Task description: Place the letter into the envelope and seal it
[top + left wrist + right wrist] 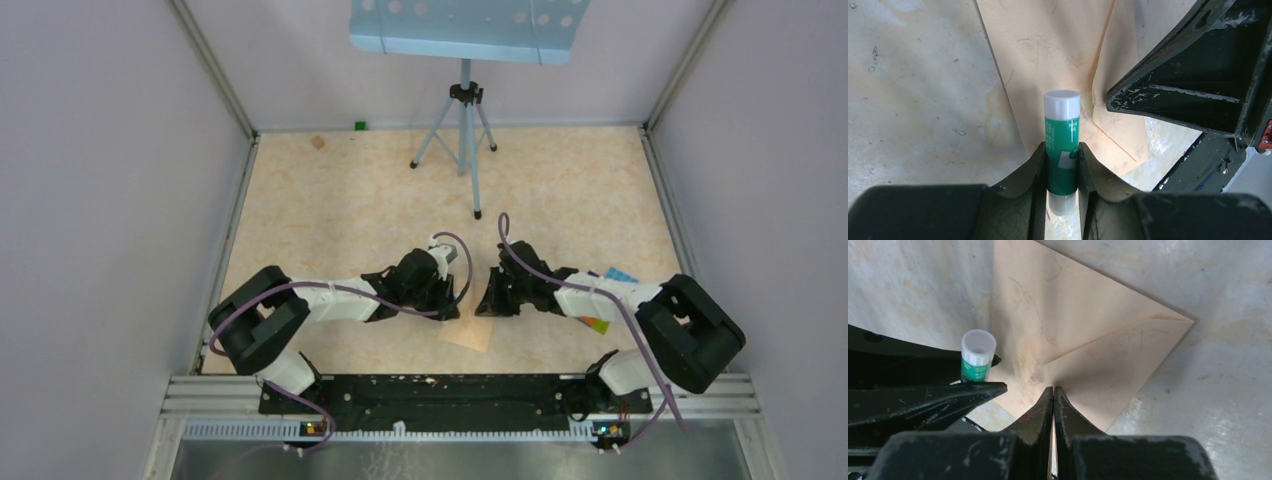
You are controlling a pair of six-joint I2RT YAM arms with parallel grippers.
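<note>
The tan envelope point(468, 334) lies on the table between my two grippers; it also shows in the left wrist view point(1048, 55) and the right wrist view point(1088, 340). Its flap is folded down. My right gripper point(1053, 389) is shut with its tips over the envelope's flap, near the flap's point. My left gripper point(1062, 148) is shut on a green glue stick point(1062, 125) with a white cap, held over the envelope close to the right gripper point(492, 298). The glue stick also shows in the right wrist view point(978, 357). The cream letter does not show in any view.
A tripod point(463, 130) with a light-blue perforated stand top point(465, 25) stands at the back middle. A small green block point(359, 125) and a brown scrap point(317, 142) lie by the back wall. Coloured cards point(620, 274) lie under the right arm. Walls enclose three sides.
</note>
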